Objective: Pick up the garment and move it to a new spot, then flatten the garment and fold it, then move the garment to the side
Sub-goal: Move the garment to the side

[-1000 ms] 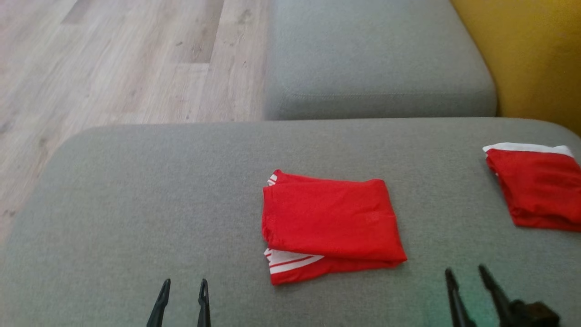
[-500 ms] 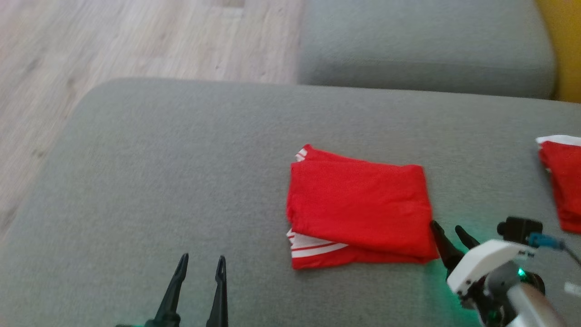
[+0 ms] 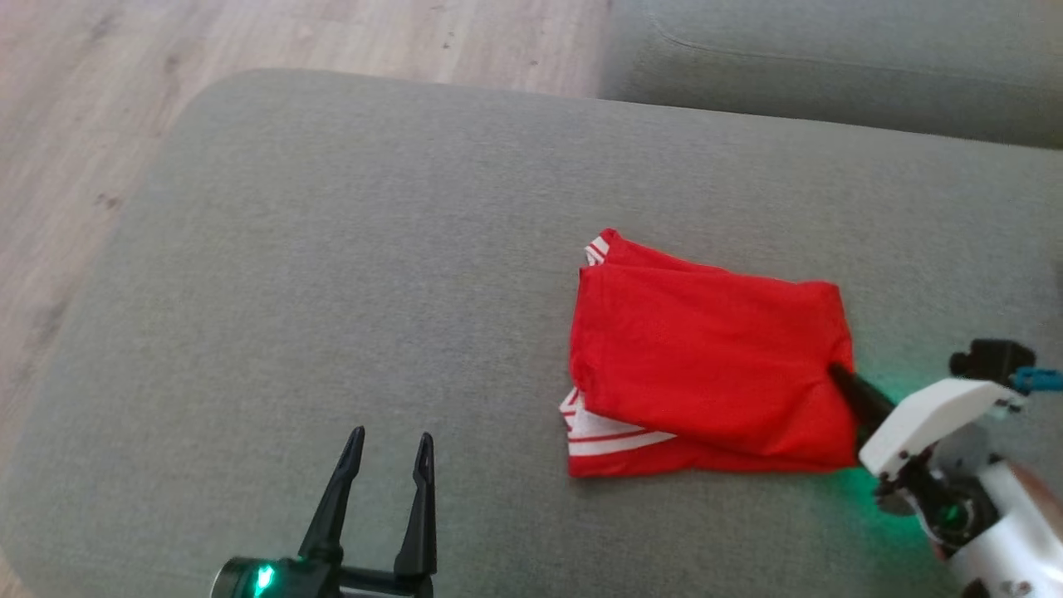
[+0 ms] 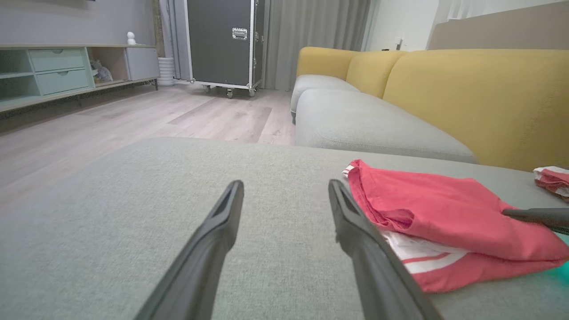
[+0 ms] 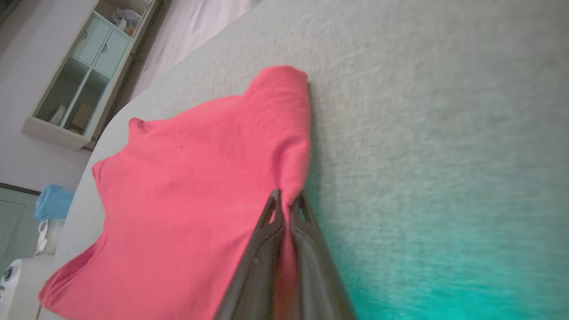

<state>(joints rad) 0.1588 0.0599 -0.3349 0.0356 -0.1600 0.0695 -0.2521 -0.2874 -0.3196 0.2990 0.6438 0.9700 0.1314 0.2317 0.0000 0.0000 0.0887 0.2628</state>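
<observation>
In the head view, the folded red garment (image 3: pixel 706 365), white-striped at its near-left corner, lies on the grey cushion (image 3: pixel 332 249). The right gripper (image 3: pixel 834 370) is pinching its right edge, and the left gripper (image 3: pixel 390 444) is spread and empty, well apart to its left. In the left wrist view, the garment lies just right of the spread fingers (image 4: pixel 213 240). In the right wrist view, both fingertips (image 5: pixel 272 209) press together on the red cloth's edge.

The fingers of the right gripper (image 3: pixel 835 371) blur together at 3 o'clock of the garment (image 3: pixel 706 365). A second cloth (image 4: pixel 552 178) is cropped at 3 o'clock.
</observation>
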